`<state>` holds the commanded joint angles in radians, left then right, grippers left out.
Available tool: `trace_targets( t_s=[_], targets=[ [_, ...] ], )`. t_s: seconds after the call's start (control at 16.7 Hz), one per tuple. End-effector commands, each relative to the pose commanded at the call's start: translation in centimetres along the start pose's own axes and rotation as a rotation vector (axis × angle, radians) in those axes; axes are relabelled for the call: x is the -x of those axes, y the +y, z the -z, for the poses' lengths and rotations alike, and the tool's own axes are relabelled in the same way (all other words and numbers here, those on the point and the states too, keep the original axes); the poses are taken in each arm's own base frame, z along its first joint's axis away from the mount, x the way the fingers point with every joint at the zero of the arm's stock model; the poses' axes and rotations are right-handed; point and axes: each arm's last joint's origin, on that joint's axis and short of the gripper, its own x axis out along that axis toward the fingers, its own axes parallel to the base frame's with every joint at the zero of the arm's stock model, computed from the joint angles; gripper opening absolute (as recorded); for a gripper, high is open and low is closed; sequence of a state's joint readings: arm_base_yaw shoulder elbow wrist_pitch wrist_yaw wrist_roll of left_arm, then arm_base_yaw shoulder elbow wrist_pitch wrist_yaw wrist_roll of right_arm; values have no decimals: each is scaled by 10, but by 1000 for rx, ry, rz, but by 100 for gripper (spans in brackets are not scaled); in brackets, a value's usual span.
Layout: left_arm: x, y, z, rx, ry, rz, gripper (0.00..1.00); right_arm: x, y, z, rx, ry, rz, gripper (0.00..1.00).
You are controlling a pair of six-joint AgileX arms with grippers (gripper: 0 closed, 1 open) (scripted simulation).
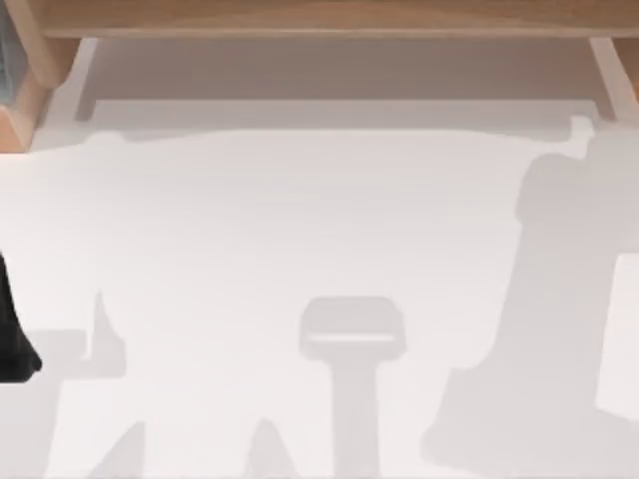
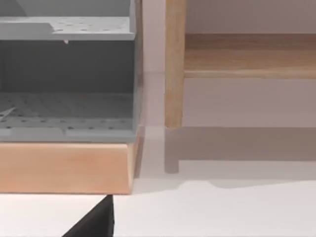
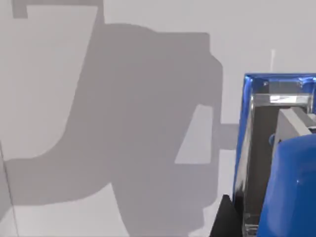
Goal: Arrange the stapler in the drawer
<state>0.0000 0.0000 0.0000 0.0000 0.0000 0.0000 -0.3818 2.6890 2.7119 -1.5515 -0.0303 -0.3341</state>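
Overhead camera above white table (image 1: 300, 230); both wrist cameras close, low.

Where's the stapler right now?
The stapler shows close up in the right wrist view, over the white table, just beside the right gripper's dark fingertip; whether the fingers are on it cannot be told.

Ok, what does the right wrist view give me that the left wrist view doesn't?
Right wrist view only: the stapler, bright blue with a grey metal channel, close to the camera over the white surface, and a dark tip of the right hand at the picture's edge beside it; whether the fingers are on it cannot be told. Left wrist view only: a grey perforated tray unit on a light wooden base, a wooden post, and a dark tip of the left hand. Both share the white table surface with shadows.
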Motion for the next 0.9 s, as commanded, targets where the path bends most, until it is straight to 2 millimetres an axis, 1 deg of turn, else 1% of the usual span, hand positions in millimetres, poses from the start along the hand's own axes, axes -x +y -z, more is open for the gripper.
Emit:
trace_targets(
  t_s=[0.12,0.24,0.3,0.42,0.54,0.66,0.78,0.9],
  targets=[
    [0,0,0,0,0,0,100,37,0,4,-32,-80,31,0],
    [0,0,0,0,0,0,100,74,-4,13,-86,-160,67,0],
    [0,0,0,0,0,0,100,87,-6,17,-117,-187,81,0],
    [0,0,0,0,0,0,100,100,-12,24,-170,-209,98,0],
    [0,0,0,0,0,0,100,100,-12,25,-187,-203,98,0],
    [0,0,0,0,0,0,100,94,-6,21,-161,-193,83,0],
    [0,0,0,0,0,0,100,80,0,14,-111,-173,60,0],
    [0,0,0,0,0,0,100,55,1,7,-64,-131,36,0]
  ],
)
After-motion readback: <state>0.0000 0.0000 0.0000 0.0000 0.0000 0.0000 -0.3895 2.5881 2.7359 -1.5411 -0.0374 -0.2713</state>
